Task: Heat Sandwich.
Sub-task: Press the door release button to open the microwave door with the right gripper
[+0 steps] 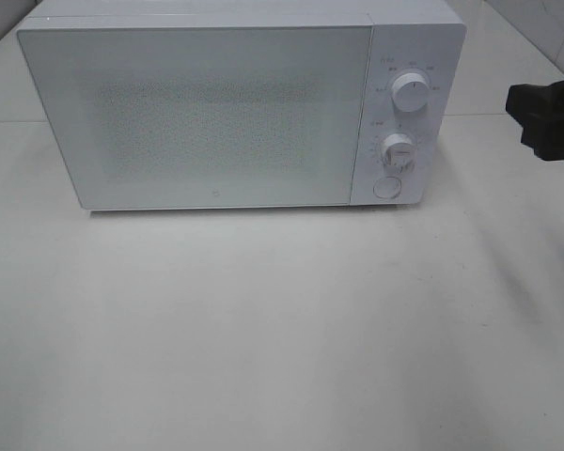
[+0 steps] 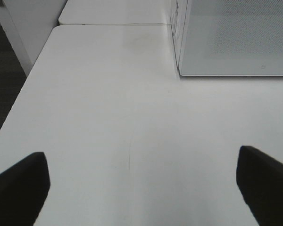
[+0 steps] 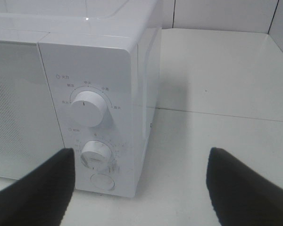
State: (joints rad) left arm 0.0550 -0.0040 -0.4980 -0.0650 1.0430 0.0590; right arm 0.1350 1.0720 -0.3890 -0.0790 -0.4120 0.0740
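The sandwich is out of view in all three views. A white microwave [image 1: 216,113] stands at the back of the white table [image 1: 263,329] with its door shut, and the dotted window shows nothing inside. My right gripper [image 1: 536,117] hovers to the right of the control panel. The right wrist view shows it [image 3: 141,188] open and empty, facing the upper knob [image 3: 89,106], the lower knob [image 3: 96,155] and the round button [image 3: 102,181]. My left gripper [image 2: 141,188] is open wide over bare table, short of the microwave's left front corner [image 2: 181,70].
The table's left edge [image 2: 19,117] drops to a dark floor. A seam [image 2: 113,24] joins a second white table behind. A tiled wall [image 3: 217,14] stands behind the table.
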